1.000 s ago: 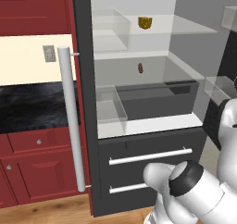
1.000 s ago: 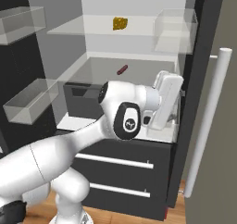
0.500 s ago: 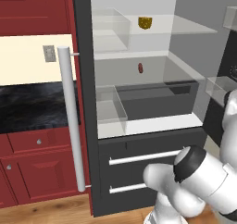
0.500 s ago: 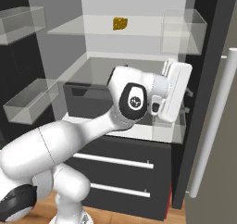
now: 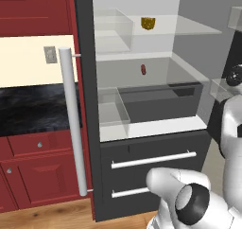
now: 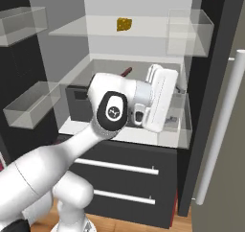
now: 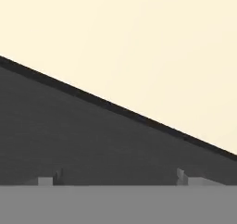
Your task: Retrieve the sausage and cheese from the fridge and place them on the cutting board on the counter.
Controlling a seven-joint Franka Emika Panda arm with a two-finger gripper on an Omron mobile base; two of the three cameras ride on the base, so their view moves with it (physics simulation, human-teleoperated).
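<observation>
Two foods sit inside the open dark grey fridge (image 5: 85, 105): nearer us, our claw (image 6: 177, 89), its state unclear; farther, the small red-brown sausage (image 5: 143, 70) mid-shelf; farthest up, the golden-yellow cheese wedge (image 6: 124, 24).

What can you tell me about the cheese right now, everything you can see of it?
The cheese is a small golden-yellow chunk with darker holes, resting on the clear upper shelf inside the open fridge, near the pale back wall. Nothing but the shelf touches it. The sausage sits on the level below, slightly left of it in the left base view. From the right base view the cheese is well above the robot's hand.
</observation>
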